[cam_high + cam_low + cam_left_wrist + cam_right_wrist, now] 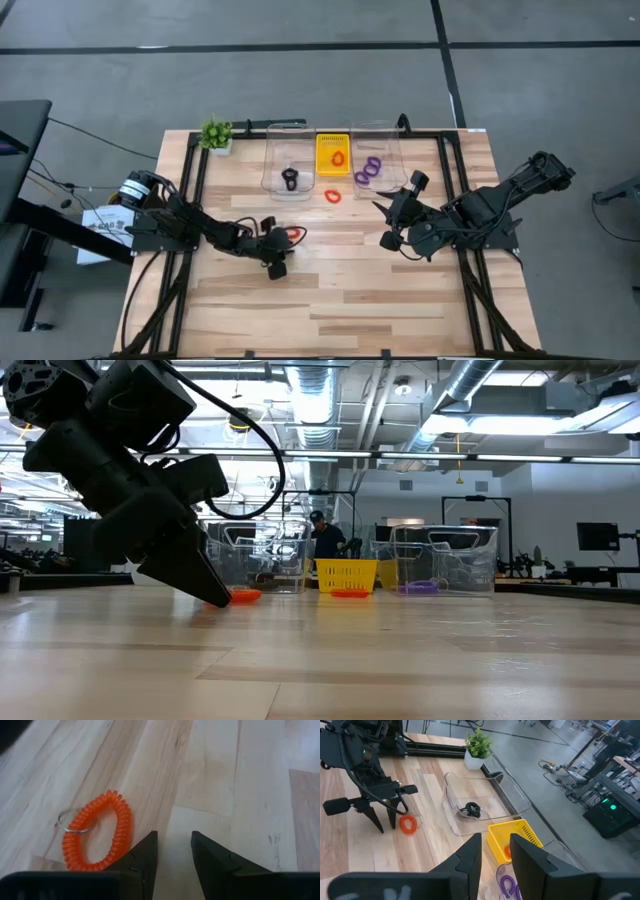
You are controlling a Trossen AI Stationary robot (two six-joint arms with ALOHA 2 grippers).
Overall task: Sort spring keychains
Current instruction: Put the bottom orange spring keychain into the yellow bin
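One red-orange spring keychain (97, 832) with a metal ring lies flat on the wooden table. My left gripper (175, 855) is open, tilted down close to the table just beside it, with nothing between the fingers; it also shows in the high view (283, 243) and the low view (210, 595). A second red-orange keychain (332, 196) lies on the table in front of the yellow tray (334, 143). A black keychain (290, 178) lies in the left clear container (270, 160), purple ones (370, 168) in the right clear container (392, 150). My right gripper (495, 855) hovers open above the table.
A small green plant (216, 134) stands at the far left corner. The yellow tray holds a red-orange keychain (337, 157). Black frame rails (195, 170) run along the table's left and right sides. Bare wood stretches toward the near edge (330, 320).
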